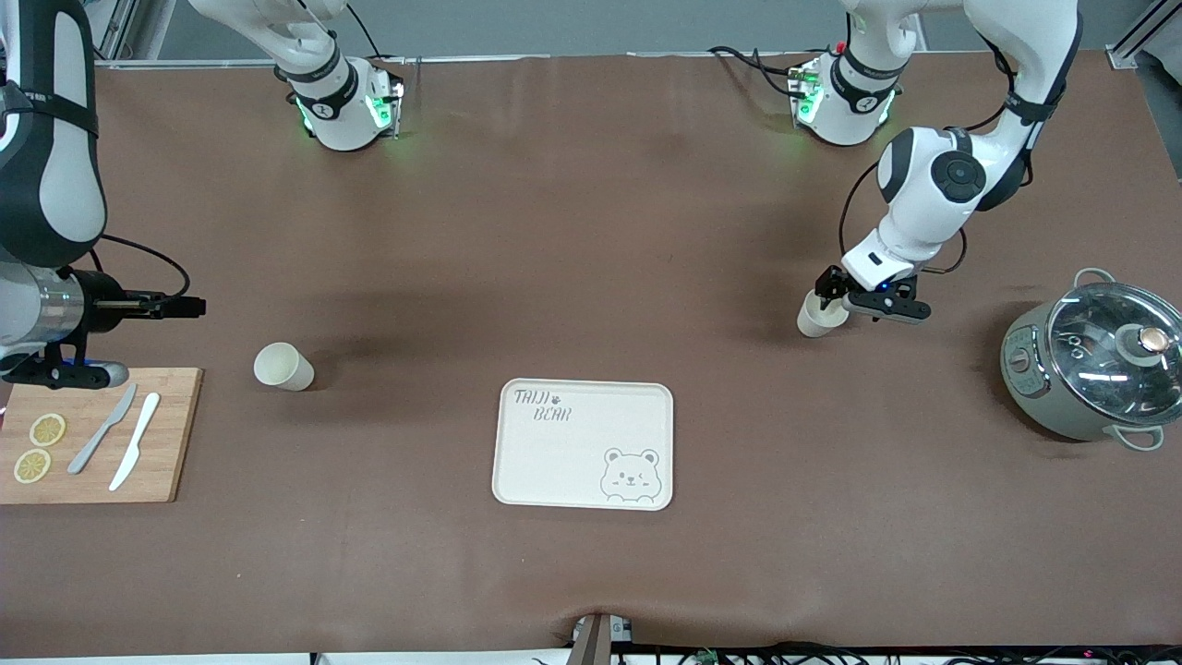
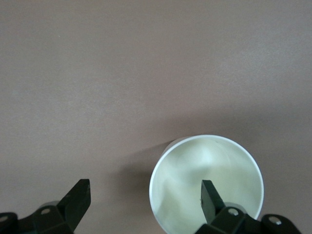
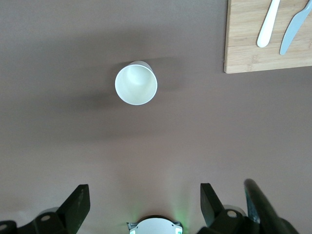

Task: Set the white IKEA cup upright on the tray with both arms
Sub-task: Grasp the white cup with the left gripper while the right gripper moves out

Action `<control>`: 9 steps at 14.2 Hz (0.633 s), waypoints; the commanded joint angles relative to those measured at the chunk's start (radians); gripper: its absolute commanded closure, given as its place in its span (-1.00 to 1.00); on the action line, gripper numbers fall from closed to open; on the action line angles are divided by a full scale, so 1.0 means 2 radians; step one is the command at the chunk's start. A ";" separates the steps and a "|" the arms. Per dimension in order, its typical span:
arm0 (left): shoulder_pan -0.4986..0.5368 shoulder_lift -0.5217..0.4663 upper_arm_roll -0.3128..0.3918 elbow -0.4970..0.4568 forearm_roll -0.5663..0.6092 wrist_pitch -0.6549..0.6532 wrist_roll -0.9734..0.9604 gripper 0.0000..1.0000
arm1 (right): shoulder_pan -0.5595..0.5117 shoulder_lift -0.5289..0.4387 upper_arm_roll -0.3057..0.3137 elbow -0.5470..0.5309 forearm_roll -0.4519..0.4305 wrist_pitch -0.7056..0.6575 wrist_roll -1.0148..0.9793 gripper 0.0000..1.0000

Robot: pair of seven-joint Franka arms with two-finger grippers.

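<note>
Left jaws [image 2: 144, 197] straddle cup [image 2: 206, 183] rim, spread | right jaws [image 3: 144, 202] aloft, spread

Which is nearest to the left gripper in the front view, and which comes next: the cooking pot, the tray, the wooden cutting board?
From the left gripper, open at a white cup:
1. Cooking pot, at the left arm's end of the table.
2. Tray, mid-table, nearer the front camera.
3. Wooden cutting board, at the right arm's end.
</note>
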 commanded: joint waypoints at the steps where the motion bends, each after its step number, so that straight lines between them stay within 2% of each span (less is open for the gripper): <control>1: 0.004 0.004 -0.007 -0.001 -0.001 0.011 0.004 -1.00 | -0.011 -0.008 0.006 -0.016 -0.006 0.006 -0.007 -1.00; 2: 0.004 0.004 -0.007 -0.001 -0.001 0.011 0.004 -1.00 | -0.013 -0.008 0.006 -0.016 -0.005 0.006 -0.007 -1.00; 3: 0.004 0.004 -0.007 -0.001 -0.001 0.011 0.002 -0.57 | -0.018 -0.008 0.006 -0.017 -0.003 0.007 -0.006 -1.00; 4: 0.004 0.003 -0.010 -0.001 -0.001 0.011 -0.001 0.55 | -0.019 -0.007 0.006 -0.022 -0.002 0.009 -0.006 -1.00; 5: 0.004 0.003 -0.010 -0.001 -0.001 0.011 -0.004 1.00 | -0.021 -0.008 0.006 -0.032 -0.002 0.016 -0.007 -1.00; 9: 0.004 0.001 -0.010 0.001 -0.001 0.011 -0.011 1.00 | -0.035 -0.011 0.006 -0.059 -0.001 0.041 -0.007 -1.00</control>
